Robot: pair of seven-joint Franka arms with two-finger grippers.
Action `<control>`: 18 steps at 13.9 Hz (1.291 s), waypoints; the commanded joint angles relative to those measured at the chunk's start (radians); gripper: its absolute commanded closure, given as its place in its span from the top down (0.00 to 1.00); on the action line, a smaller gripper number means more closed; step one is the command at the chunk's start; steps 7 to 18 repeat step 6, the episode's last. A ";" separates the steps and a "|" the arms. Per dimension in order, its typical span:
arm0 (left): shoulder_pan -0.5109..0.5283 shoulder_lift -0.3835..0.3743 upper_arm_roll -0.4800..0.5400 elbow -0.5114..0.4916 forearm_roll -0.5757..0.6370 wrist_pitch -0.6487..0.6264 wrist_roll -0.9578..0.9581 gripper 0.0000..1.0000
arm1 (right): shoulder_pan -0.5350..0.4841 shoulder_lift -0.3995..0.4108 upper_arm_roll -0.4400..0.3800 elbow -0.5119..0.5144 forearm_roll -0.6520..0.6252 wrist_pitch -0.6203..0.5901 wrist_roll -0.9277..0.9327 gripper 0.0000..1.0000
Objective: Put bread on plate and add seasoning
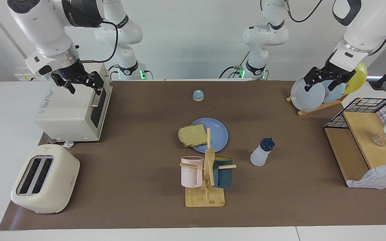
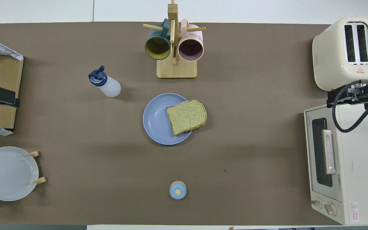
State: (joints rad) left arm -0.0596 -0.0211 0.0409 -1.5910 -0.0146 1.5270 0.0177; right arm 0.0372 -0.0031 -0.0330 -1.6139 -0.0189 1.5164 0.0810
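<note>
My bread (image 1: 192, 135) lies mid-frame, partly on the plate (image 1: 217, 135) and overhanging its rim toward the right arm's end, so it seems dropped off-centre. The seasoning (image 1: 262, 153) stands upright, apart from the plate toward the left arm's end, untouched. My left gripper (image 1: 325, 79) hangs released and empty at upper right over the plate rack (image 1: 313, 107); my right gripper (image 1: 78, 81), also released, waits at upper left over the toaster oven (image 1: 72, 112)

bread (image 1: 192, 135) on plate (image 1: 217, 134), seasoning (image 1: 262, 152) beside
</note>
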 commanded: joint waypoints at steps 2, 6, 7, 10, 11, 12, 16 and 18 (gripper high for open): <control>0.014 0.004 -0.007 -0.006 0.012 0.025 -0.005 1.00 | -0.010 -0.017 0.002 -0.020 0.019 0.011 -0.029 1.00; 0.014 0.004 -0.007 -0.009 0.010 0.035 -0.008 1.00 | -0.010 -0.017 0.002 -0.020 0.019 0.011 -0.029 1.00; 0.014 0.004 -0.007 -0.009 0.010 0.035 -0.008 1.00 | -0.010 -0.017 0.002 -0.020 0.019 0.011 -0.029 1.00; 0.014 0.004 -0.007 -0.009 0.010 0.035 -0.008 1.00 | -0.010 -0.017 0.002 -0.020 0.019 0.011 -0.029 1.00; 0.014 0.004 -0.007 -0.009 0.010 0.035 -0.008 1.00 | -0.010 -0.017 0.002 -0.020 0.019 0.011 -0.029 1.00; 0.014 0.004 -0.007 -0.009 0.010 0.035 -0.008 1.00 | -0.010 -0.017 0.002 -0.020 0.019 0.011 -0.029 1.00; 0.014 0.004 -0.007 -0.009 0.010 0.035 -0.008 1.00 | -0.010 -0.017 0.002 -0.020 0.019 0.011 -0.029 1.00; 0.014 0.004 -0.007 -0.009 0.010 0.035 -0.008 1.00 | -0.010 -0.017 0.002 -0.020 0.019 0.011 -0.029 1.00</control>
